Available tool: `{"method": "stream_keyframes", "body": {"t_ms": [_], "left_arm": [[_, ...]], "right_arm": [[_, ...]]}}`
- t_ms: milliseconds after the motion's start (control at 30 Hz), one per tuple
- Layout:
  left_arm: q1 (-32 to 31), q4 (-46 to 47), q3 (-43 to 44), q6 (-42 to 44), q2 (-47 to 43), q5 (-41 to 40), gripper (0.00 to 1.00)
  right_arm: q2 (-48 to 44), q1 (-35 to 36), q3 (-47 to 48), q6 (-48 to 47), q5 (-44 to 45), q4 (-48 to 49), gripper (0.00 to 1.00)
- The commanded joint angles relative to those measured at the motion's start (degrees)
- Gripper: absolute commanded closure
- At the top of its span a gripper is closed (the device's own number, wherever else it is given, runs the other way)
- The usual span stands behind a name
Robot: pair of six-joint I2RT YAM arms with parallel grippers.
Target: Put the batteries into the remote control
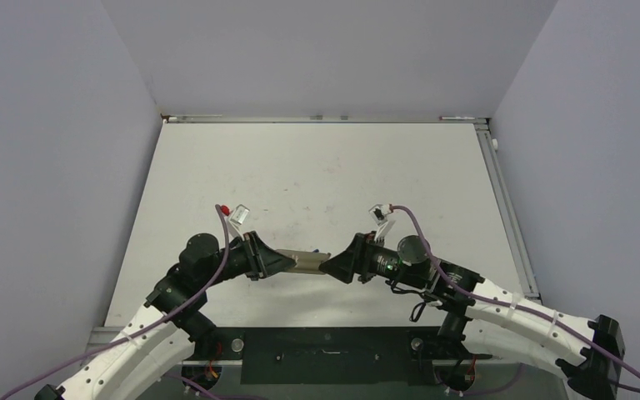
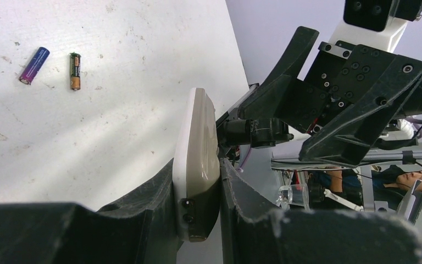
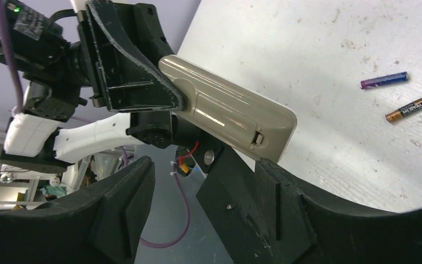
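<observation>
Two arms of mine meet low over the table [image 1: 317,167], elbows out, wrists turned inward. My left gripper [image 2: 198,184] is clamped narrowly on the remote control [image 2: 198,137], one finger on its white face and one on its beige back. My right gripper [image 3: 198,170] stands parted at the remote's free end, holding nothing. Its back cover [image 3: 228,113] sits closed. Beyond my jaws, the purple battery [image 3: 384,80] and gold battery [image 3: 410,108] lie near each other on the table.

White table [image 1: 317,167]: purple battery [image 2: 34,65], gold battery [image 2: 75,71]
</observation>
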Motion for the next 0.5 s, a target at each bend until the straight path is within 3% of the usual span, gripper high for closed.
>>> {"method": "stream_keyframes", "body": {"t_ms": [0, 467], "left_arm": [[0.4, 0.8, 2.2, -0.5, 0.7, -1.4, 1.00], [0.7, -1.4, 3.6, 0.9, 2.0, -1.4, 1.00]], "right_arm": [[3.0, 1.0, 4.4, 0.3, 4.1, 0.7, 0.35], [9.6, 5.9, 9.2, -0.6, 11.6, -4.3, 0.36]]}}
